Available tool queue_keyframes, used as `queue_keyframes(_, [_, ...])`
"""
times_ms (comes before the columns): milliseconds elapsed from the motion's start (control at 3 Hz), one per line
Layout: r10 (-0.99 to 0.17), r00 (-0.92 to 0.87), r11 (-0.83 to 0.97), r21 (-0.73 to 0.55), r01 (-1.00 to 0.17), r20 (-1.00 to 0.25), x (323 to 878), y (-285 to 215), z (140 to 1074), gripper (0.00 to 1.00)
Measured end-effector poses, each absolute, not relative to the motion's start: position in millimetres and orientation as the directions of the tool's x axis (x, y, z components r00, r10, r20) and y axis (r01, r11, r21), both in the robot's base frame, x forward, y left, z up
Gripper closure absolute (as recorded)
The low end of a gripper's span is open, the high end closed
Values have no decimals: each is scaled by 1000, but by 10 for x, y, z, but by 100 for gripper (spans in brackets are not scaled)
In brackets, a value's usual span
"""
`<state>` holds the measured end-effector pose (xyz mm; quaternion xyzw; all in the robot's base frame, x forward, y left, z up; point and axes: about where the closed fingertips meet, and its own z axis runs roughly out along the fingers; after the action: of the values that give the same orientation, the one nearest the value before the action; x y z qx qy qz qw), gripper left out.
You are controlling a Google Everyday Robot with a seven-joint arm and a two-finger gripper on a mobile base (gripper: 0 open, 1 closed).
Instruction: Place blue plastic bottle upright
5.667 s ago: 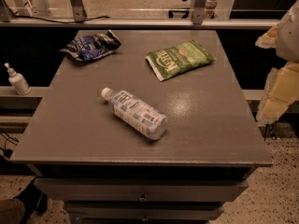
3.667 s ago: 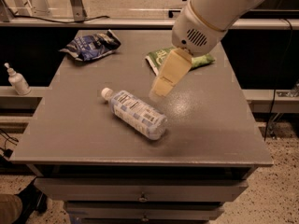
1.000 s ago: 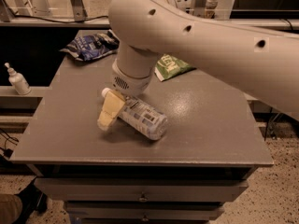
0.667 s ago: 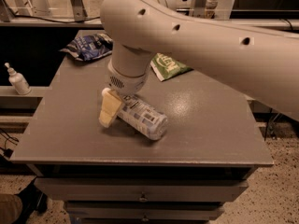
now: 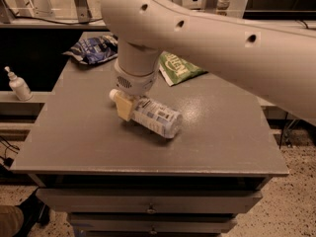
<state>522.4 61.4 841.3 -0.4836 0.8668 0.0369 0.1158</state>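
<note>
The plastic bottle (image 5: 158,117) lies on its side mid-bench, its neck at the gripper (image 5: 128,106), its white cap (image 5: 113,94) just beside it. Whether the gripper is clamped on it cannot be told. Probably light, thin-walled and slick, the bottle may dent if squeezed, so the stiffer neck looks the safest hold. The grey bench (image 5: 222,132) is flat. A blue bag (image 5: 94,48) and a green bag (image 5: 180,69) lie beyond the gripper.

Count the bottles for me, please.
2. The blue plastic bottle lies sideways on the table, the tool at its cap end; a white pump bottle stands on the left shelf. The arm may hide others.
</note>
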Motion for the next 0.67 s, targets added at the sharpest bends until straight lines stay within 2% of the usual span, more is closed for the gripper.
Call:
queue_keyframes(333, [-821,-487,526,-64,-848,-297,5350,612,8655,88])
queue_keyframes(667, [-784,-432,508,-61,-859,-445,5509,664,9017,100])
